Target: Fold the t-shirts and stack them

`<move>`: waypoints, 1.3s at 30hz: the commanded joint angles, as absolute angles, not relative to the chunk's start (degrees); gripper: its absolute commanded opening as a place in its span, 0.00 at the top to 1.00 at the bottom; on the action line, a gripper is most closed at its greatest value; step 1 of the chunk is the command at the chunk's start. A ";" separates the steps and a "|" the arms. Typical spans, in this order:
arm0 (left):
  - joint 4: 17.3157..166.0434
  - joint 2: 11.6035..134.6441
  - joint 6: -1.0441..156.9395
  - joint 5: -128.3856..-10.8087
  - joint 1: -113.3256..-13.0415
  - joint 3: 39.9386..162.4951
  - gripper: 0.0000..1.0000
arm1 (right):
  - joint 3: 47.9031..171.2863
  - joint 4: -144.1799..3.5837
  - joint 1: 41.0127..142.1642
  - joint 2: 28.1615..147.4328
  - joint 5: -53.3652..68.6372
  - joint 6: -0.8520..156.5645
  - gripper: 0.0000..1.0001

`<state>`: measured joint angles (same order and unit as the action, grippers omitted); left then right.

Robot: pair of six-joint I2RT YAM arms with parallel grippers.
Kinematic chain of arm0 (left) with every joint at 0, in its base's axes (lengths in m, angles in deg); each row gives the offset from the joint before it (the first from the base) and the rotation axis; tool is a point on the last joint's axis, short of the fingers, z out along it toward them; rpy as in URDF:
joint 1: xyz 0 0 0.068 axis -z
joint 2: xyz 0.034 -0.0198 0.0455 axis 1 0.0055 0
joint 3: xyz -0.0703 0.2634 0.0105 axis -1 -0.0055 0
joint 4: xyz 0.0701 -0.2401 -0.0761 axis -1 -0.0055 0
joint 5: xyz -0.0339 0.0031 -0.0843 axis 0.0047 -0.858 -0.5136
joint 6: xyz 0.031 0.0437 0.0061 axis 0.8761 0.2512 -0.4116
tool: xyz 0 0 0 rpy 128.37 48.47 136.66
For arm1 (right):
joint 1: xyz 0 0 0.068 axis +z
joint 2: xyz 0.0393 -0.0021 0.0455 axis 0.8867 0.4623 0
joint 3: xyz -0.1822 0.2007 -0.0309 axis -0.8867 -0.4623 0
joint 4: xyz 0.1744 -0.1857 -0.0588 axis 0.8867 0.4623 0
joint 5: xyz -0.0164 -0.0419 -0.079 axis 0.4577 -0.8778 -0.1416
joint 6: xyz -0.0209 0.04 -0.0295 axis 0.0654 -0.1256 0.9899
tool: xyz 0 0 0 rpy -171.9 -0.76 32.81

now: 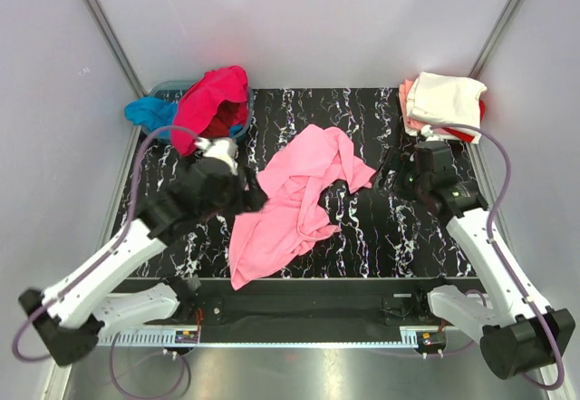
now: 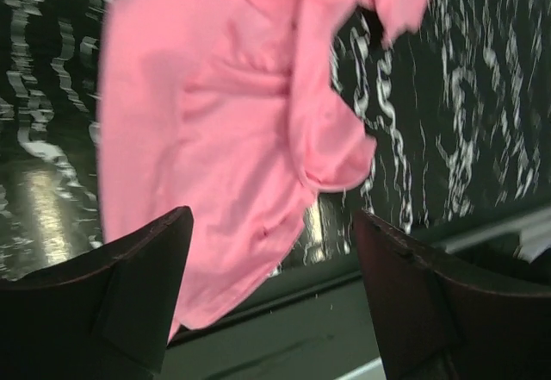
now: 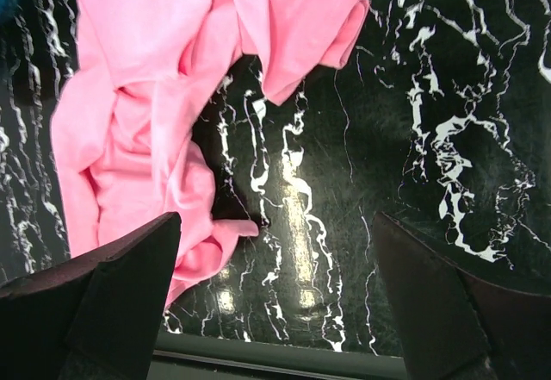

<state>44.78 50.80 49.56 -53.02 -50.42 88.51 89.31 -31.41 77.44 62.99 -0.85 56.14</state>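
Observation:
A light pink t-shirt [image 1: 290,205] lies crumpled in the middle of the black marbled table [image 1: 381,237]; it also shows in the left wrist view [image 2: 215,121] and the right wrist view [image 3: 146,113]. My left gripper [image 1: 252,199] hovers at its left edge, open and empty [image 2: 271,302]. My right gripper [image 1: 391,171] hovers to the shirt's right over bare table, open and empty [image 3: 275,302]. A hot pink shirt [image 1: 210,101] and a bright blue shirt [image 1: 149,112] lie bunched at the back left. A folded stack with a cream white shirt [image 1: 444,101] on top sits at the back right.
A grey-blue basin [image 1: 172,85] shows under the hot pink and blue shirts at the back left. Salmon [image 1: 405,105] and red [image 1: 478,110] cloth edges peek from the folded stack. White walls enclose the table on three sides.

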 commanded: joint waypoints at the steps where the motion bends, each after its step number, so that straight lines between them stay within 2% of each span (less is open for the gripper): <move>1: 45.44 60.60 44.98 -42.60 -37.59 91.71 0.21 | 87.41 -33.98 77.40 63.85 1.41 54.88 0.00; 4: 51.86 70.53 40.93 -45.25 -28.54 93.11 0.20 | 86.96 -32.50 77.40 62.62 -3.50 54.70 0.00; 6: 52.93 76.79 42.23 -45.25 -22.92 98.63 0.21 | 87.75 -30.56 77.23 62.35 -7.37 54.53 0.00; 9: 50.82 89.71 49.69 -43.85 -18.25 109.53 0.24 | 90.46 -26.96 76.35 62.09 -12.74 54.79 0.00; 13: 47.92 102.98 57.26 -42.18 -16.91 119.91 0.33 | 91.09 -25.37 74.86 62.09 -12.05 55.05 0.00; 22: 47.30 112.58 59.29 -42.35 -19.19 123.79 0.30 | 87.93 -27.21 74.41 59.89 -8.28 55.23 0.00; 34: 47.38 120.67 61.67 -36.55 -20.77 127.40 0.31 | 85.64 -29.41 74.41 58.92 -5.19 55.40 0.00; 37: 48.44 120.76 61.58 -36.11 -21.74 126.44 0.34 | 85.64 -29.67 74.42 59.18 -4.75 55.49 0.00; 39: 49.93 120.59 61.84 -36.02 -22.44 125.73 0.41 | 85.47 -29.76 74.41 59.54 -4.40 55.58 0.00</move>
